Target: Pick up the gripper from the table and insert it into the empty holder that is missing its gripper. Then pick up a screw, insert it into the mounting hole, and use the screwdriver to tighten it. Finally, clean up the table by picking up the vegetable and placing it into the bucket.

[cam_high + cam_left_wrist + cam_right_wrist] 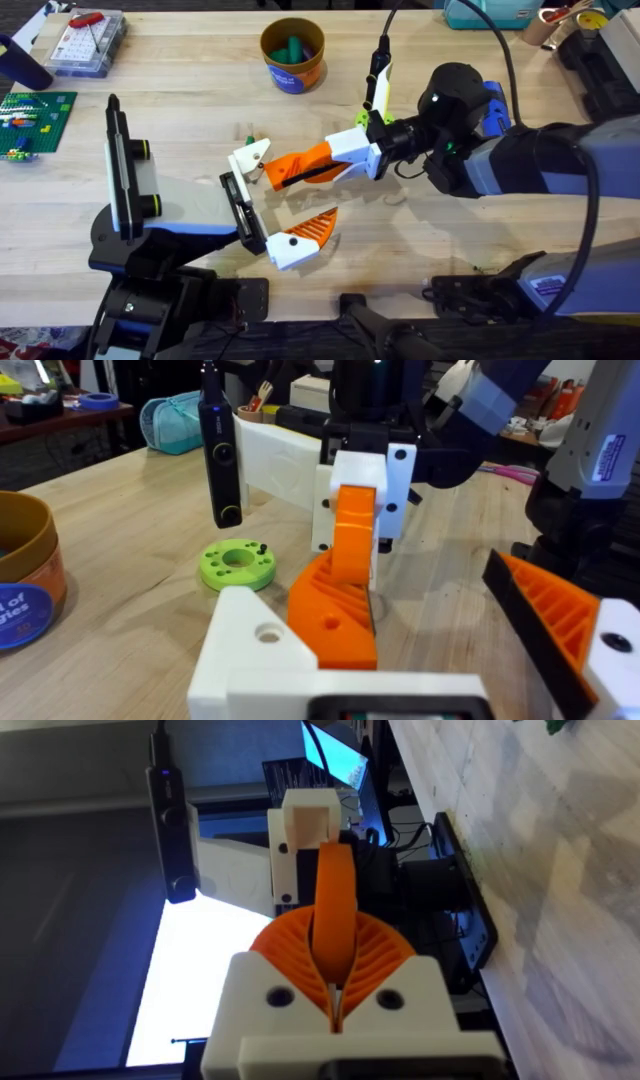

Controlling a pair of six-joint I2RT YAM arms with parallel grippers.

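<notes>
The flat black rectangular holder [241,212] sits at the tip of the pale blue-and-white arm, close to the near edge of the light wooden table [480,240]. It carries the white finger mounts of the left gripper [300,200], which are spread wide apart. The right gripper [300,170] reaches in from the holder's right. Its orange fingers are pressed together on a loose orange finger piece, its end at the left gripper's farther, bare white mount. Just beyond the holder a small green piece [248,136] lies on the wood, too small to make out. Farther right of the holder is a lime-green round plastic disc [238,565] with a tiny black screw [262,547] on it. The right gripper's slim black wrist camera [218,450] stands upright over the disc. Well beyond the holder stands the round orange-brown bucket [292,70] with its blue label, with green pieces [290,47] inside. Far to the holder's left rear rests a clear plastic parts box [85,42].
</notes>
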